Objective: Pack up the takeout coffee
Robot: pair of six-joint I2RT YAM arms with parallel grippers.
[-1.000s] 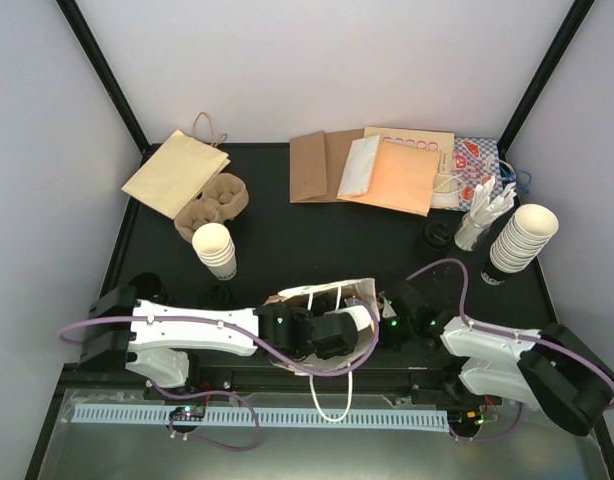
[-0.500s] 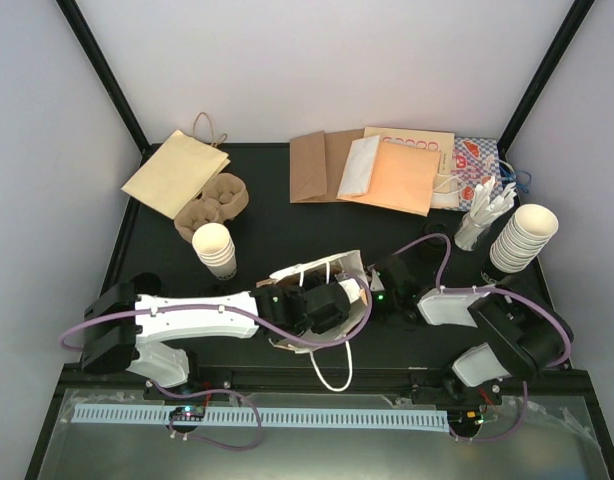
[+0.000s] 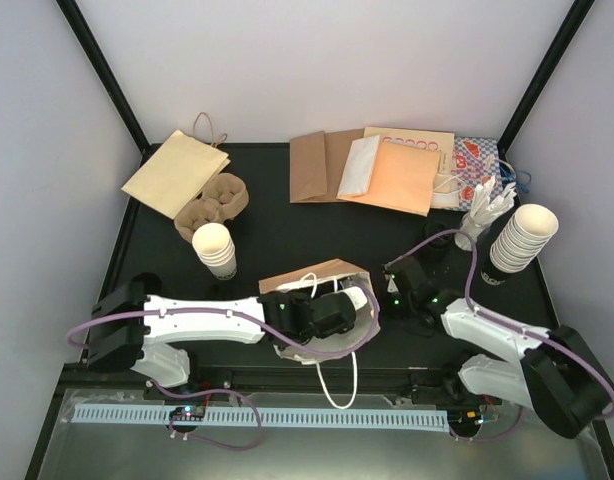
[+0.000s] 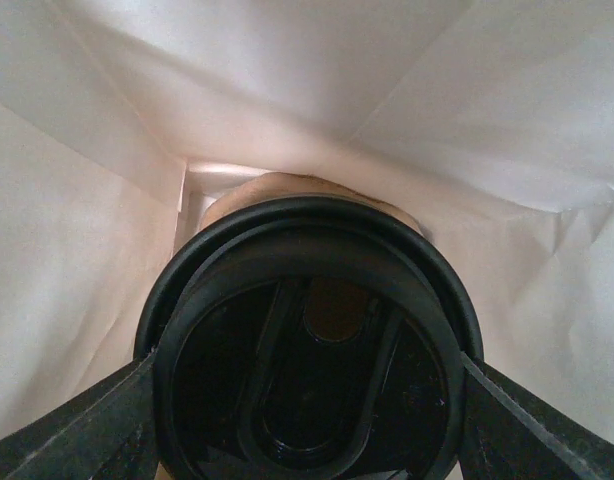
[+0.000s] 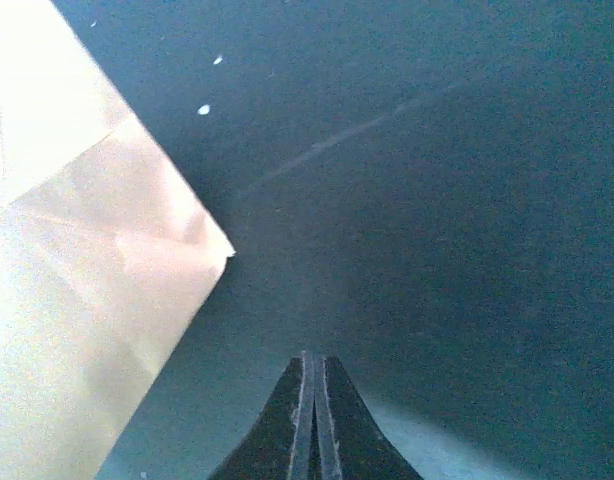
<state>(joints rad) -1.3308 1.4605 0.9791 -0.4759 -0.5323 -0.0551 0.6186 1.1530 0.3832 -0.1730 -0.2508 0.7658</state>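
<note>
Left wrist view: cup (image 4: pixel 307 390) pinched in left jaws, inside bag (image 4: pixel 467 110). Right jaws pressed together, empty, beside bag over bench (image 5: pixel 437 200). Seat cup on bag floor before releasing; back out straight, avoid snagging paper.

Black sip lid (image 4: pixel 307 360) on a cream cup (image 4: pixel 279 190), white paper bag (image 4: pixel 287 80), black table (image 5: pixel 437 200)

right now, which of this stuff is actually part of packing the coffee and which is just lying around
In the job: lidded cup, held by the left gripper; white bag around it.
Lying about: left stack of bare cups, right stack, pulp tray, flat bags at the back.
</note>
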